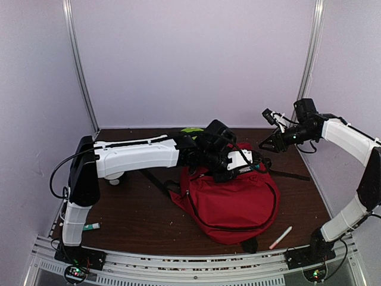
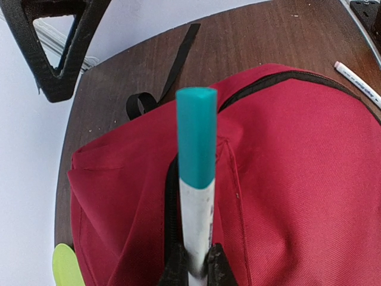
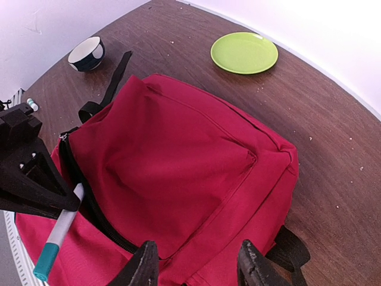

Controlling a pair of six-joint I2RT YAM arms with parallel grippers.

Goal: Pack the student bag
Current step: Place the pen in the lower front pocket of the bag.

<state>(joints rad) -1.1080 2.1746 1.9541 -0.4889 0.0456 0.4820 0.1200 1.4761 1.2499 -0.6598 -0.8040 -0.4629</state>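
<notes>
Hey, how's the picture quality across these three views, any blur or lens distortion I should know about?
Left wrist: marker blurs down near the left gripper, backpack sharp, table edge bows. Right wrist: crisp, table edge again curved by the wide lens, right gripper slightly soft. Top: soft overall, walls tinted lilac, no harsh glare.

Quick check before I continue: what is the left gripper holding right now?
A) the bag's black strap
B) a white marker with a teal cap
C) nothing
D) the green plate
B: the left wrist view shows the left gripper shut on the white marker, its teal cap pointing away over the red backpack.
</notes>
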